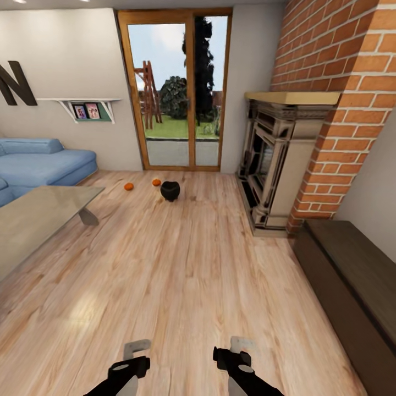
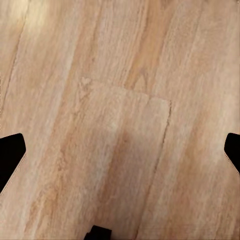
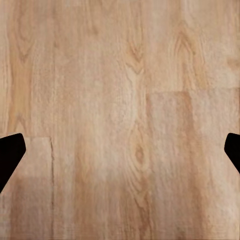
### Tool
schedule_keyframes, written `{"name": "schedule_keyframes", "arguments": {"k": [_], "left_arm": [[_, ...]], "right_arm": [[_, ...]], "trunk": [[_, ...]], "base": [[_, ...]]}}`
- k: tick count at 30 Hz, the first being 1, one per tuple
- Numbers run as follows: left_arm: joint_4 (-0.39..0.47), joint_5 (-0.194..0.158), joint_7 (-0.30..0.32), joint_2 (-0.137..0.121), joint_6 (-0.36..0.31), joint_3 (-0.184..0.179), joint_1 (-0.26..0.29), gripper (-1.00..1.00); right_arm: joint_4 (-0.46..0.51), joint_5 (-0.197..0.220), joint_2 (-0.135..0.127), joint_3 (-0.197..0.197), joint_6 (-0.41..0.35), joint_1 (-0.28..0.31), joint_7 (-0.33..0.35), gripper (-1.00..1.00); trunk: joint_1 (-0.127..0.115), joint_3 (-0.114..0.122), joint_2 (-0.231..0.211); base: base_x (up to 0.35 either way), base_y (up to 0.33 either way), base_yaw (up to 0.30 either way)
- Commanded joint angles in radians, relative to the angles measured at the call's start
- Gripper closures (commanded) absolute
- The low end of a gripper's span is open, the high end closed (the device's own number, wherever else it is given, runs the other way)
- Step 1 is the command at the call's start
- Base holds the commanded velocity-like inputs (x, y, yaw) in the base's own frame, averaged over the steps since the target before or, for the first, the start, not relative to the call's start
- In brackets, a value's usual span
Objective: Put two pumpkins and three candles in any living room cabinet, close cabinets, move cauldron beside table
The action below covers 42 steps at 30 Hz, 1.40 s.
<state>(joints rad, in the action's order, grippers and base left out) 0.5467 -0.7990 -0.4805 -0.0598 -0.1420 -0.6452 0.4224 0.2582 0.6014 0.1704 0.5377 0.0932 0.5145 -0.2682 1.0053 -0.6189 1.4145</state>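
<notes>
Left claw [image 1: 137, 352]: spread wide, empty, over bare wood floor [image 1: 181, 264].
Right claw [image 1: 235, 350]: spread wide, empty.
Pumpkins [image 1: 128, 186] [image 1: 156, 182]: on floor near glass door [image 1: 175, 91].
Cauldron [image 1: 170, 190]: just beside nearer pumpkin.
Surface [image 1: 33, 217]: left.
Cabinet [image 1: 352, 286]: right, shut.

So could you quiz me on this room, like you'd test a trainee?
1. True or false: the cauldron stands on the table.
2. How many pumpkins lie on the floor near the glass door?
3. The dark-brown cabinet stands: A) under the sofa, B) along the wall beside the fireplace, C) outside.

Key: 1 false, it stands on the floor. 2 two. 3 B.
</notes>
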Motion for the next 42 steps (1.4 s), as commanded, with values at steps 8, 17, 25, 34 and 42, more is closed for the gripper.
{"name": "schedule_keyframes", "arguments": {"k": [8, 17, 25, 34, 42], "left_arm": [[0.002, -0.005, -0.009, -0.002, -0.004, -0.008, 0.001, -1.00], [0.002, -0.005, -0.009, -0.002, -0.004, -0.008, 0.001, -1.00], [0.002, -0.005, -0.009, -0.003, -0.004, -0.008, 0.001, -1.00], [0.002, -0.005, -0.009, -0.002, -0.004, -0.008, 0.001, -1.00], [0.002, -0.005, -0.008, -0.002, -0.004, -0.008, 0.001, -1.00]], "right_arm": [[0.000, 0.011, 0.000, 0.008, 0.005, 0.001, -0.005, -1.00], [0.000, 0.011, -0.001, 0.012, 0.001, 0.001, -0.005, -1.00], [0.000, 0.010, -0.001, 0.013, 0.002, 0.001, -0.004, -1.00], [0.000, 0.011, -0.001, 0.014, 0.000, 0.001, -0.005, -1.00], [0.000, 0.011, -0.001, 0.014, -0.001, 0.001, -0.005, -1.00]], "trunk": [[0.001, -0.001, 0.000], [0.001, -0.001, 0.000], [0.001, -0.001, 0.000], [0.001, -0.001, 0.000], [0.001, -0.001, 0.000]], "base": [[0.321, 0.111, 0.214], [0.320, 0.009, 0.044], [0.320, 0.000, 0.001], [0.319, 0.000, 0.000], [0.320, 0.000, 0.000]]}}
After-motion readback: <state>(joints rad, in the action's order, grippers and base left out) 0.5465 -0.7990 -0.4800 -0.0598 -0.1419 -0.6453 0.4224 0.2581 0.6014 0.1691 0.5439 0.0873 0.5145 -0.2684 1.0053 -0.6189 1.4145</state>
